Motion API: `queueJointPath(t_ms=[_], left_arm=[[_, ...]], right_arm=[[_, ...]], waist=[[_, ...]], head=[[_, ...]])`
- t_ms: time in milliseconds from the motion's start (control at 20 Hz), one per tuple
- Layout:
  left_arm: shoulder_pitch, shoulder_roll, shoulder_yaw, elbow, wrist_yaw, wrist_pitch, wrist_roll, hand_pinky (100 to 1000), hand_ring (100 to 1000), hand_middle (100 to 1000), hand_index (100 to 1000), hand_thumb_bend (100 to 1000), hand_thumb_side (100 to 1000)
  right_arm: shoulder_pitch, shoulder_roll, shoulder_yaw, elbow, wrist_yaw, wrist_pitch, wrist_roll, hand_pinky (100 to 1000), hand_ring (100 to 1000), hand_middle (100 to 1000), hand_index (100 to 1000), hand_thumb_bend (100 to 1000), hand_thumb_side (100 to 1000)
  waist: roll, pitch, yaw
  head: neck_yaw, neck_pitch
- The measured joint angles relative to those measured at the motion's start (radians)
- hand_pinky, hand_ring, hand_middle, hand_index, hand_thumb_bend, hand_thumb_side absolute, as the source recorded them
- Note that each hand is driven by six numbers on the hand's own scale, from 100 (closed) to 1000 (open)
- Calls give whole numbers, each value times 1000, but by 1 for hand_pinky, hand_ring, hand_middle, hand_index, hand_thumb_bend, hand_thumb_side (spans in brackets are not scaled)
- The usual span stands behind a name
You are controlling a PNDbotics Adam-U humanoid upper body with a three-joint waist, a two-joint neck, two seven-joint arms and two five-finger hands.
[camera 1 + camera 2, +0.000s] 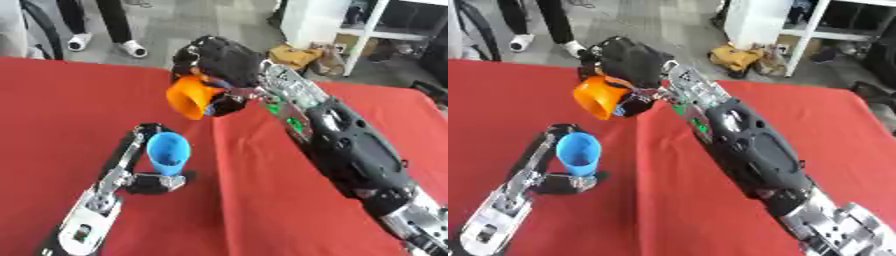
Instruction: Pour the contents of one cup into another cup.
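An orange cup (191, 97) is tipped on its side in the air, its mouth facing down and left. My right hand (219, 62) is shut on it from above and behind. Below it, a blue cup (167, 152) stands upright over the red table (262, 200). My left hand (150, 181) is shut on the blue cup's lower part, with the forearm running in from the lower left. The orange cup's rim hangs a little above and to the right of the blue cup's mouth. I can see some small dark bits inside the blue cup.
A crease runs down the red cloth near the middle. Beyond the table's far edge lie grey floor, a person's legs and white shoes (131, 47), a white shelf unit (350, 30) and a brown bag (297, 55).
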Motion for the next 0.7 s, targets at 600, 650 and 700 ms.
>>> queueJointPath(t_ms=[600, 650, 700], left_arm=[[-1, 55, 75, 53, 17, 30, 72, 488, 492, 521, 652, 739, 100], [-4, 58, 89, 70, 16, 38, 83, 488, 492, 521, 652, 739, 100], [-9, 59, 102, 90, 11, 43, 95, 513, 532, 564, 684, 847, 100]], right_arm=[[112, -44, -85, -77, -211, 164, -31, 499, 383, 331, 480, 298, 100], [137, -35, -103, -74, -228, 177, -38, 499, 383, 331, 480, 298, 100], [162, -22, -122, -73, -244, 191, -48, 498, 381, 330, 479, 301, 100]], waist=[[5, 11, -43], [6, 15, -56], [8, 16, -59]], head=[[29, -7], [36, -9], [41, -10]])
